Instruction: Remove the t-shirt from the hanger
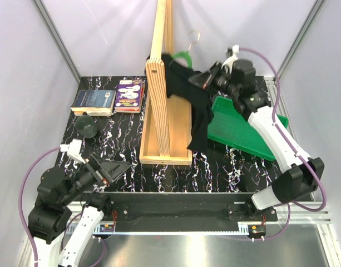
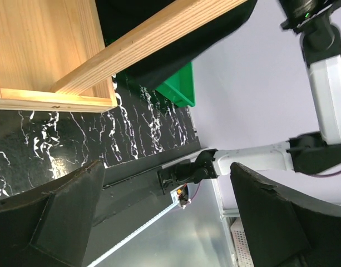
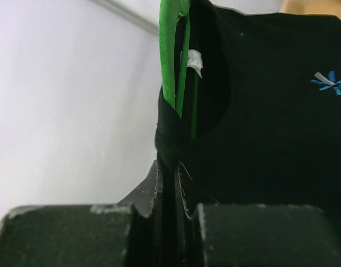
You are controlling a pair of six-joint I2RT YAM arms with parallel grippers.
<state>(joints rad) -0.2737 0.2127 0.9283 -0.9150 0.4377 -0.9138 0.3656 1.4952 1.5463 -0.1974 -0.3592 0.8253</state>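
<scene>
Three pale walls [image 1: 114, 33], marbled black table [image 1: 215, 167]

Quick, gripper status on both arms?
Left gripper: open, holding nothing.
Right gripper: closed on the t-shirt at its neck edge, just below the hanger.

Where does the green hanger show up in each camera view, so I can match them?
Top external: the hanger, upper centre, beside the wooden stand.
Left wrist: not in it.
Right wrist: hanger top centre, inside the t-shirt.
Shared landmark: the black t-shirt, in all three.
</scene>
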